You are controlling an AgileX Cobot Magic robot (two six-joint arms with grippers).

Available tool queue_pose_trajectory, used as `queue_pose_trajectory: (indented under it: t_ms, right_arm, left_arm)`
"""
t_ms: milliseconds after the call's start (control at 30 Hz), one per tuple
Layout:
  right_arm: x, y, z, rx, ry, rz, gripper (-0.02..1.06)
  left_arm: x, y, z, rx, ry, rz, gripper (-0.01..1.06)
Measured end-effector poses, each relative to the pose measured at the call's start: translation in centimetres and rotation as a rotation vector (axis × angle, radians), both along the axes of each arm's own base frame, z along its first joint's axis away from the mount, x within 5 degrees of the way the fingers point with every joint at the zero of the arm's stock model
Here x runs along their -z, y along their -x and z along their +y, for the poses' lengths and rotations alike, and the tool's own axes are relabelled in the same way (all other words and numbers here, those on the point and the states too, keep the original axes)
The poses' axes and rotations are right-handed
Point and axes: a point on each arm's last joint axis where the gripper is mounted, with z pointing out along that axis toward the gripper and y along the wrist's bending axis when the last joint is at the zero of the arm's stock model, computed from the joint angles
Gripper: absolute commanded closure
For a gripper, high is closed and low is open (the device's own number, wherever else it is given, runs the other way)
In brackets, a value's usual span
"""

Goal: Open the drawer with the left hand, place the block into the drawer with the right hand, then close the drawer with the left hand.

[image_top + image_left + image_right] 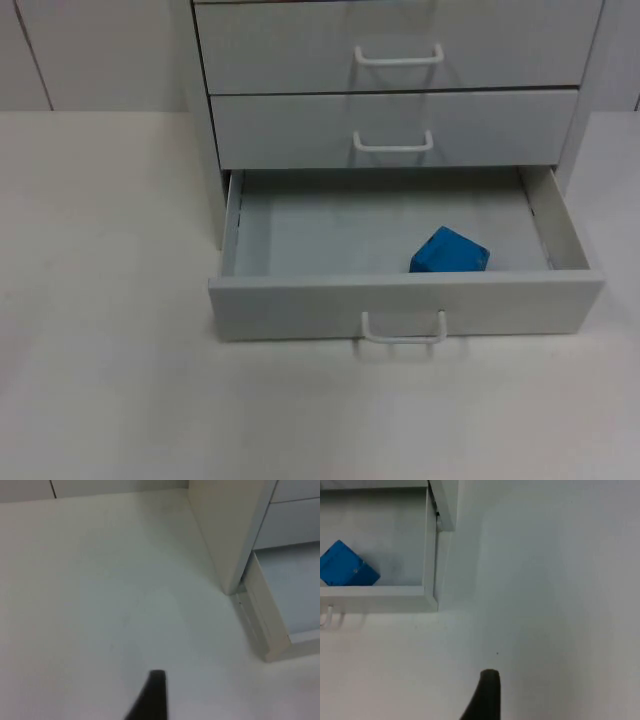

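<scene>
The blue block (449,252) lies in the open drawer (300,300), well apart from both grippers; whether their grips are closed I cannot tell.

A: What's cut off in top view?
B: Cabinet (400,90) top runs out of frame. Block's (449,252) lower part hidden behind drawer (400,305) front wall.
</scene>
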Motion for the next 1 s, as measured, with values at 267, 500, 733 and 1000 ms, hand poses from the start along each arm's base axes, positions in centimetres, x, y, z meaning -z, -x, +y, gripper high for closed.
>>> queue_pose_trajectory:
  t_ms: [267, 500, 733, 1000]
  right_arm:
    - [0.0, 0.0, 0.0, -0.003, 0.003, -0.002, 0.3]
    - [0.0, 0.0, 0.0, -0.004, 0.005, -0.002, 0.3]
    - [0.0, 0.0, 0.0, -0.007, 0.007, -0.002, 0.3]
    - [0.0, 0.0, 0.0, -0.007, 0.012, -0.006, 0.3]
  left_arm:
    - [-2.6, -2.5, -1.0, 0.116, 0.018, 0.003, 1.05]
    - [-3.6, -5.7, -2.3, 0.25, 0.052, 0.034, 1.05]
    - [-3.9, -8.4, -5.9, 0.422, -0.037, 0.045, 1.05]
    - [-0.1, -9.1, -12.5, 0.586, -0.405, 0.086, 1.05]
